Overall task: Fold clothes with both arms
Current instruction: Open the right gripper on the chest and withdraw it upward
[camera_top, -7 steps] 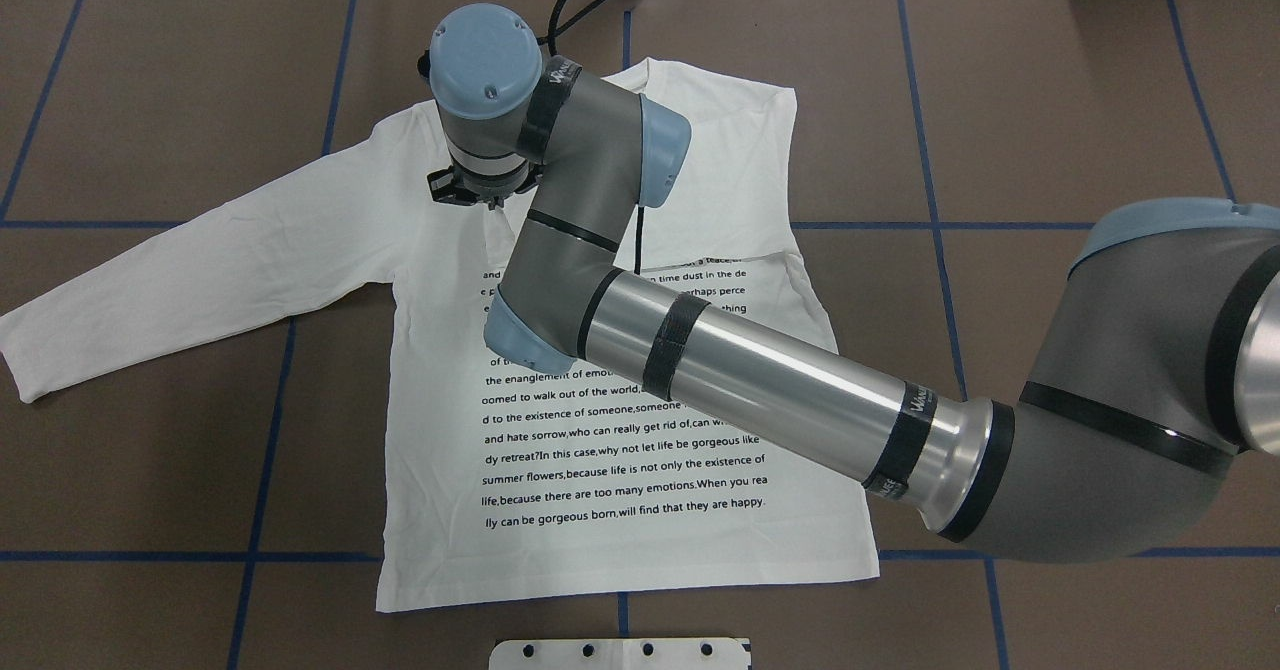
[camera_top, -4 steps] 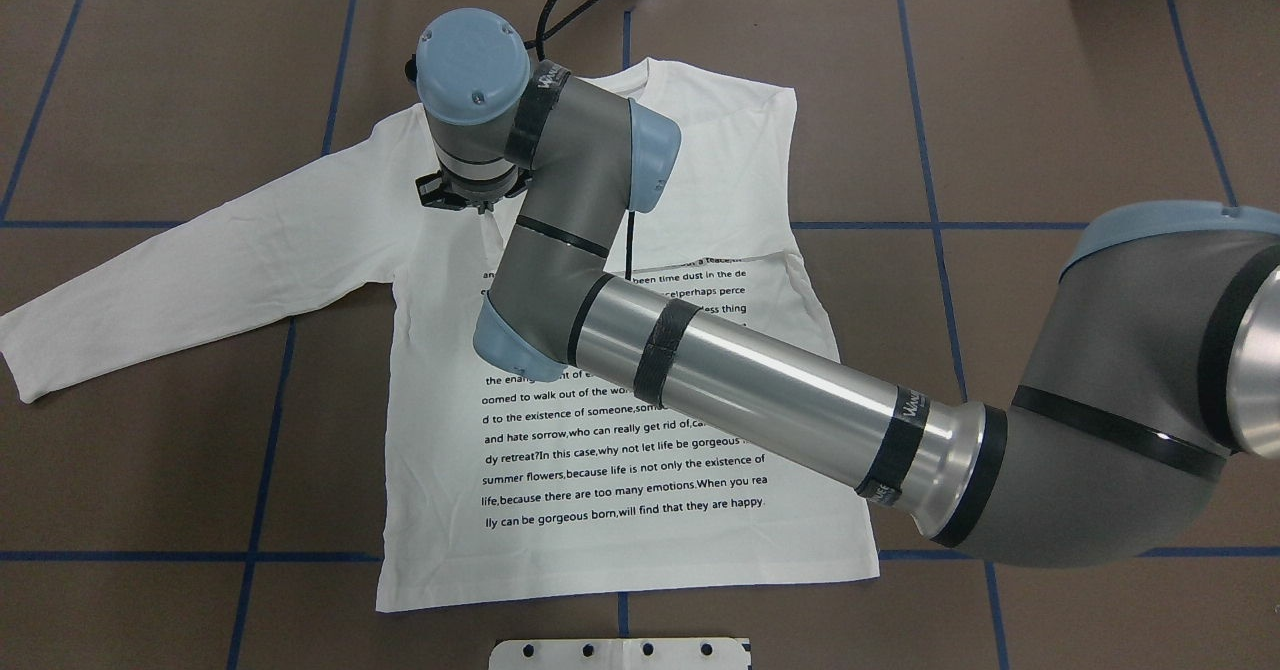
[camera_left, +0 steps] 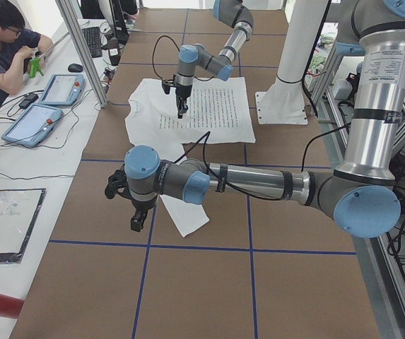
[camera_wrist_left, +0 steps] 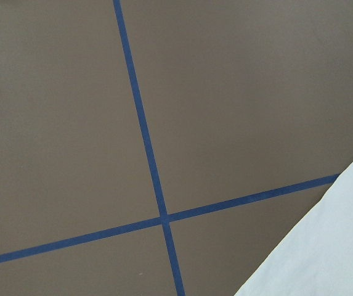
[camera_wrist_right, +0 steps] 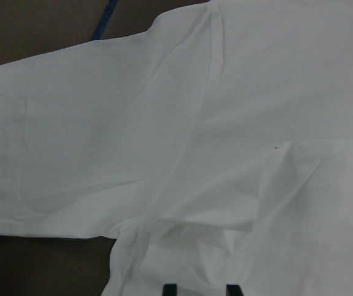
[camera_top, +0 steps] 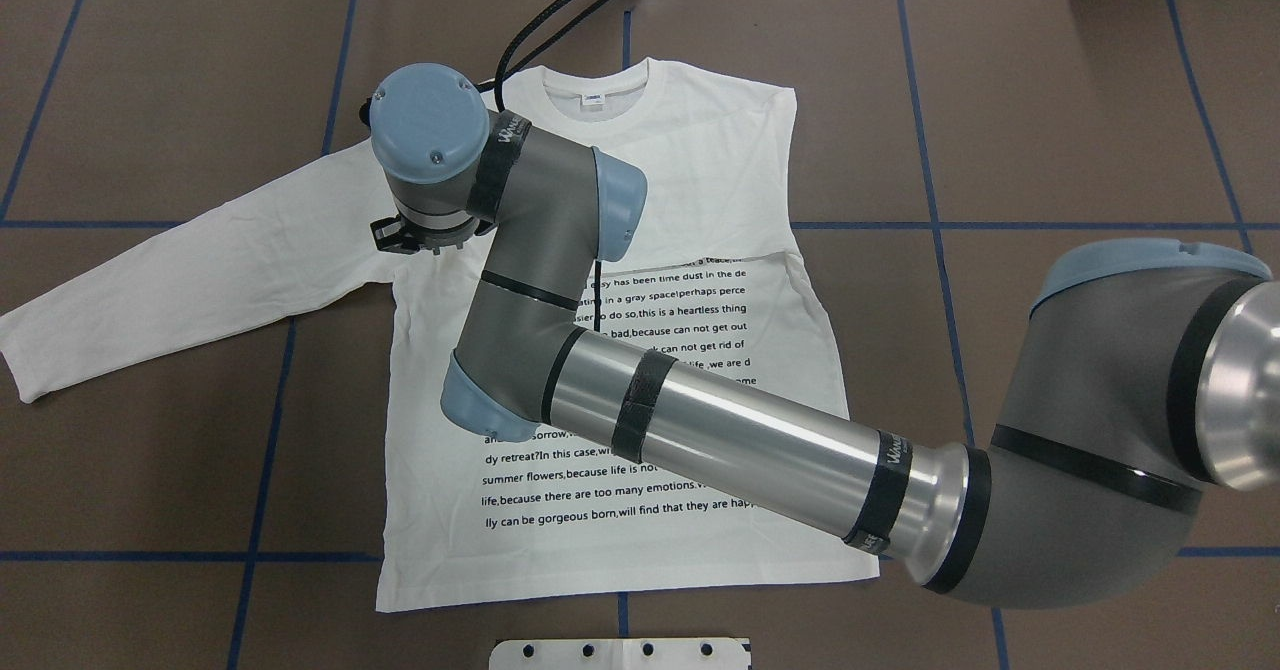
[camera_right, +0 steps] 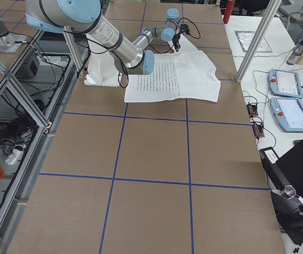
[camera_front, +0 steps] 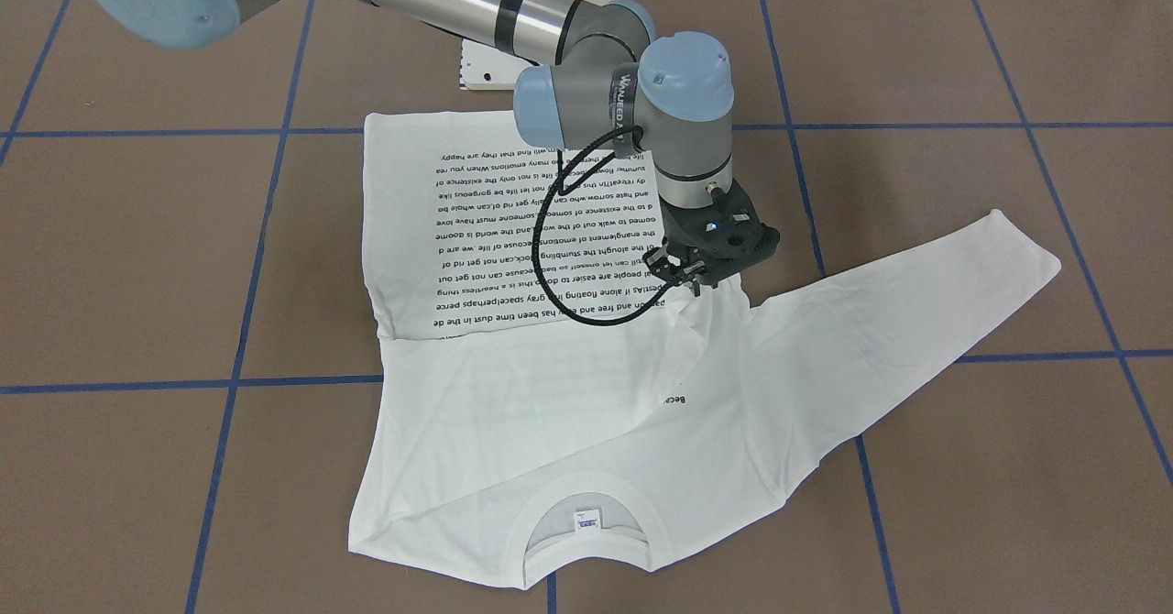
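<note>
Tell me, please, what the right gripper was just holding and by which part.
The right gripper appears to have just let go of the T-shirt near the armpit, where the outstretched sleeve meets the body.

A robotics lab: teach pendants, aluminium framing (a person seated alongside), blue-taped tabletop

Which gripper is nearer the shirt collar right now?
Right. The right gripper is at the armpit of the T-shirt, diagonally off the collar; the left gripper hangs out by the far sleeve cuff.
</note>
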Controlling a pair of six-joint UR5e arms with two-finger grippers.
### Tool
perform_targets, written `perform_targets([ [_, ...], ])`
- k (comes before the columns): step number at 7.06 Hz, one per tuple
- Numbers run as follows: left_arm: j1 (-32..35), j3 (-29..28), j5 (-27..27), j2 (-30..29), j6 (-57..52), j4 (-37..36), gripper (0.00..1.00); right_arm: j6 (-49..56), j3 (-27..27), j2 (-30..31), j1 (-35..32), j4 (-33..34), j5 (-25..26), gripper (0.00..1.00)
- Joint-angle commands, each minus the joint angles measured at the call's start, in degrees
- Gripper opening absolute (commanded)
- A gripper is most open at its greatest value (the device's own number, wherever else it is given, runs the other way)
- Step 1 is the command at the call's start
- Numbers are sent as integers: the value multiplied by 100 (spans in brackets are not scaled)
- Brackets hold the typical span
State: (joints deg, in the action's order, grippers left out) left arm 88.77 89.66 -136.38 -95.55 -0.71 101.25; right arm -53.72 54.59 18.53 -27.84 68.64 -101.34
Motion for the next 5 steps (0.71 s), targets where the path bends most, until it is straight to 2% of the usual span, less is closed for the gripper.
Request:
perform_targets([
  [1, 0, -27, -3, -16, 0, 9, 100, -15, -1, -25, 77, -17, 255, 100],
  [3, 0, -62, 6, -51, 9, 44, 100, -103, 8, -16, 68, 9, 264, 99],
  [4, -69, -45, 49, -103, 653, 253, 99, -173, 199, 10, 60, 401, 107, 99],
  [5, -488, -28, 241, -34, 1634, 873, 99, -174, 776, 19, -36, 1649, -42, 99],
])
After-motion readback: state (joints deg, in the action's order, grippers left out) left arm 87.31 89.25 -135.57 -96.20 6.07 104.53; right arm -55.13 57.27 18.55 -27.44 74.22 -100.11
